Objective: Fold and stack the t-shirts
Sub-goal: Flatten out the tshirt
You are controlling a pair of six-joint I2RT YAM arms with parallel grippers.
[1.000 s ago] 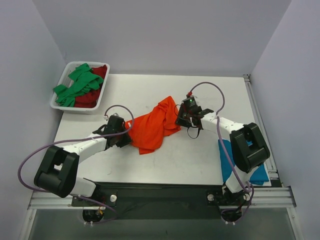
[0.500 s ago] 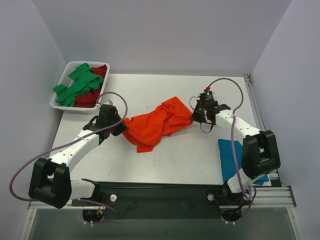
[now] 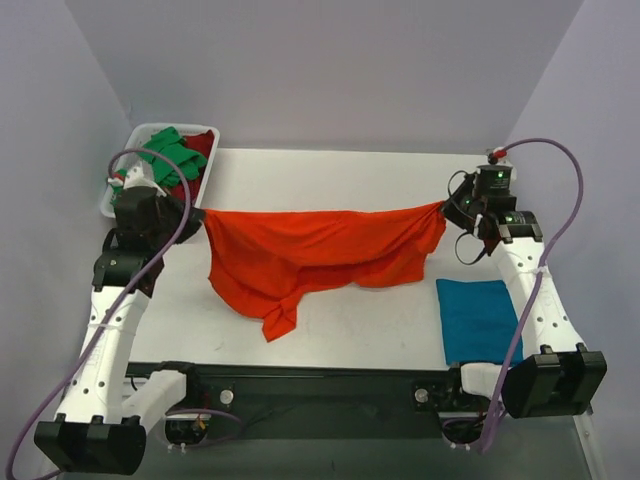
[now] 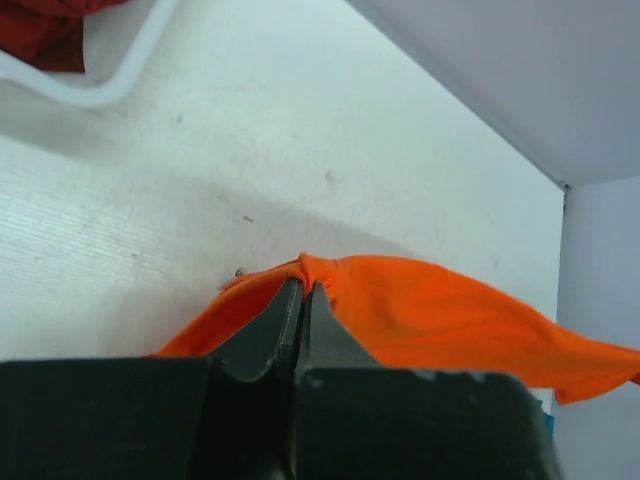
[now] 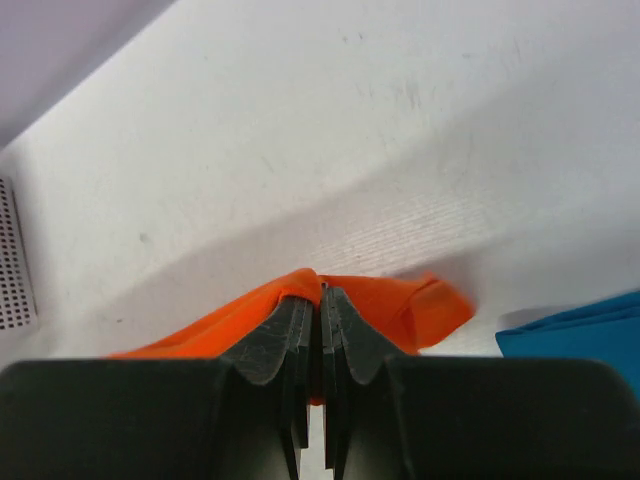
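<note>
Left fingers (image 4: 268,335) and right fingers (image 5: 288,335) each clamp 1 end of the orange t-shirt (image 3: 300,250), arms spread wide apart

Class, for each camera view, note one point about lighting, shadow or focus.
Top external: even, soft light, no glare, the orange t-shirt sharp. Left wrist: the shirt throws a soft grey shadow on the table; the left fingers near the lens look dark. Right wrist: a similar broad shadow band; the right fingers dark too.

Orange t-shirt (image 3: 310,250), teal t-shirt (image 3: 480,318), green t-shirt (image 3: 165,152), dark red t-shirt (image 3: 202,142): all plain.
</note>
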